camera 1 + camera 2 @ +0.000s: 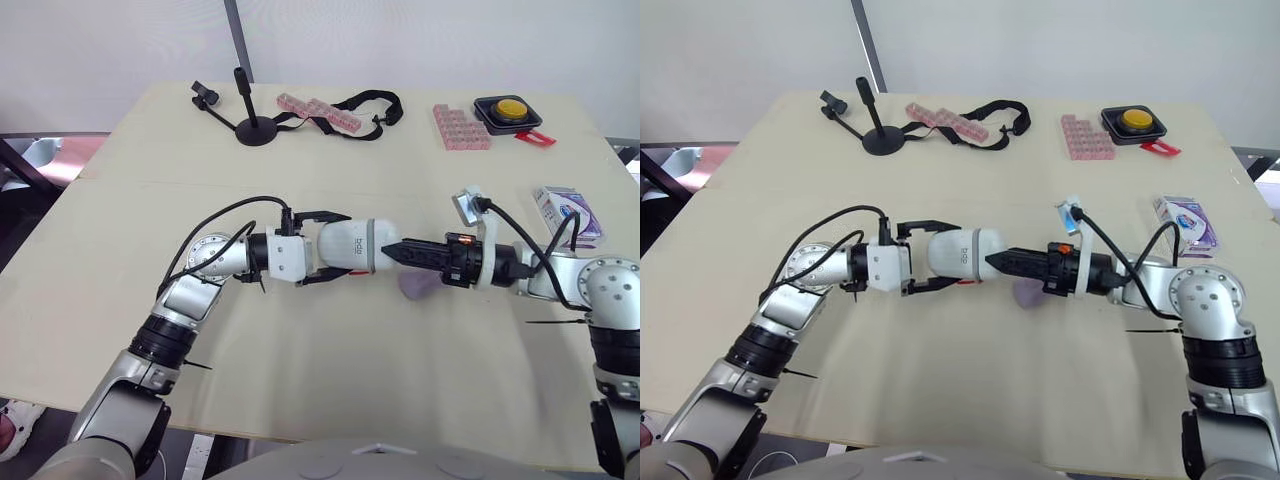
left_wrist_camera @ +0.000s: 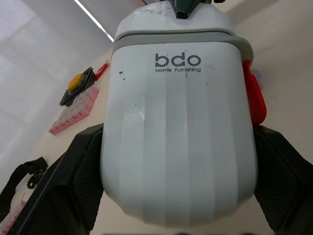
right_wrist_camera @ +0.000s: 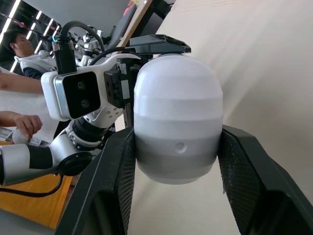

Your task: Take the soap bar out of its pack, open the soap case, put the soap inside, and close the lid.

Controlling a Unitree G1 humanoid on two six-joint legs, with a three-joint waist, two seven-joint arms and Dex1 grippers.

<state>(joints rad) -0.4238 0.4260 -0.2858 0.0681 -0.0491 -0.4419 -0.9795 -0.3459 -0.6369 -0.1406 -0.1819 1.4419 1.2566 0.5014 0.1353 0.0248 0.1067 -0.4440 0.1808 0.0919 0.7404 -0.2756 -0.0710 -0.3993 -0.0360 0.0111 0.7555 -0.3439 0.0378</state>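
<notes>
The white soap case (image 1: 358, 245), marked "bdo", hangs lying sideways just above the table's middle, lid shut. My left gripper (image 1: 340, 245) is shut on its wide body, one black finger (image 2: 63, 186) on each side. From the right, my right gripper (image 1: 392, 250) meets the case's rounded end, and its fingers (image 3: 115, 171) grip the white lid (image 3: 176, 156) there. A red tab (image 2: 254, 98) sticks out at the case's side. The pale purple soap bar (image 1: 418, 287) lies bare on the table under my right gripper. The soap pack (image 1: 567, 213) lies at the right edge.
A black stand (image 1: 255, 125), a black strap (image 1: 365, 105) and pink strips (image 1: 320, 112) sit at the back. Pink blocks (image 1: 460, 127) and a yellow button box (image 1: 508, 110) are at the back right. People (image 3: 22, 41) sit to my left.
</notes>
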